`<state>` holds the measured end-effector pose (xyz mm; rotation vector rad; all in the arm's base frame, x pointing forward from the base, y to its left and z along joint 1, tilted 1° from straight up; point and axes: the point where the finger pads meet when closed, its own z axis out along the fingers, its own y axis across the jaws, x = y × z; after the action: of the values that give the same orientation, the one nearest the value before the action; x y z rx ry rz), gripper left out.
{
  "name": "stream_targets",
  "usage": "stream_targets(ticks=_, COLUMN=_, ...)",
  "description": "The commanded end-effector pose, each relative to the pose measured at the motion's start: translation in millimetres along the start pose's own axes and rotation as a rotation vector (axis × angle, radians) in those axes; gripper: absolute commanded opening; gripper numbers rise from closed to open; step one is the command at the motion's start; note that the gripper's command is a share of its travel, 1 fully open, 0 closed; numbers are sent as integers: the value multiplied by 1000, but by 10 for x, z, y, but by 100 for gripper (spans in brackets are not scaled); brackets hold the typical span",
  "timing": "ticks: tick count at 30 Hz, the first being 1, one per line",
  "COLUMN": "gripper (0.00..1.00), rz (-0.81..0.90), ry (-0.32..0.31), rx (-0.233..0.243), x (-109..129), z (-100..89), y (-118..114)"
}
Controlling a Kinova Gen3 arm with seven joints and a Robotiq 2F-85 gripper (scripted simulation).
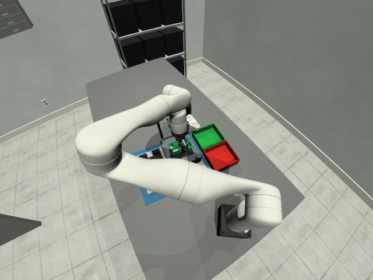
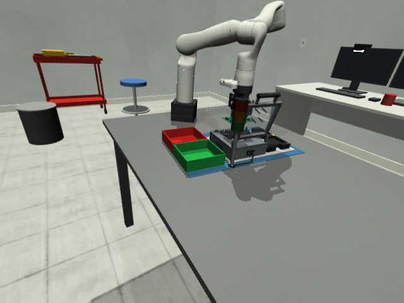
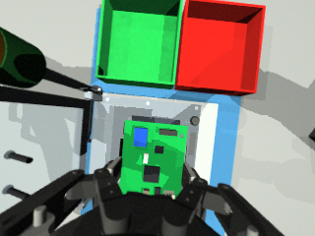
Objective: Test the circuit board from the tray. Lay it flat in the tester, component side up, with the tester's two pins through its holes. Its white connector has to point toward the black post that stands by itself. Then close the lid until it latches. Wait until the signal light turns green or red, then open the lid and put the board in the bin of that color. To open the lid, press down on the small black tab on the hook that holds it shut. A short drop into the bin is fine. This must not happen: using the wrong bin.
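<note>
Over the tester (image 3: pixel 202 143), gripper (image 3: pixel 150 184), jaws partway open & clamped on circuit board (image 3: pixel 154 157): keep it level, align holes w/ pins, lower slow.

board (image 3: pixel 155 158) in tool (image 3: pixel 152 184) — above tester (image 3: pixel 202 129) | bins (image 3: pixel 179 46) beyond

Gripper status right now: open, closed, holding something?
Gripper: shut on the circuit board, held by its edges above the tester.
</note>
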<state>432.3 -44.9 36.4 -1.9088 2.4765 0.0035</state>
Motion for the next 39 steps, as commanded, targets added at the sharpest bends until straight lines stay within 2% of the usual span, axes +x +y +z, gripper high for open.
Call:
stream_targets(ticks=1, gripper=77, rz=0, ry=-1, rx=1, x=0, z=-6, y=-4)
stream_targets(ticks=24, gripper=77, rz=0, ry=-1, rx=1, x=0, z=3, y=-4)
stream_targets(ticks=39, gripper=77, rz=0, ry=-1, rx=1, x=0, z=160, y=-4)
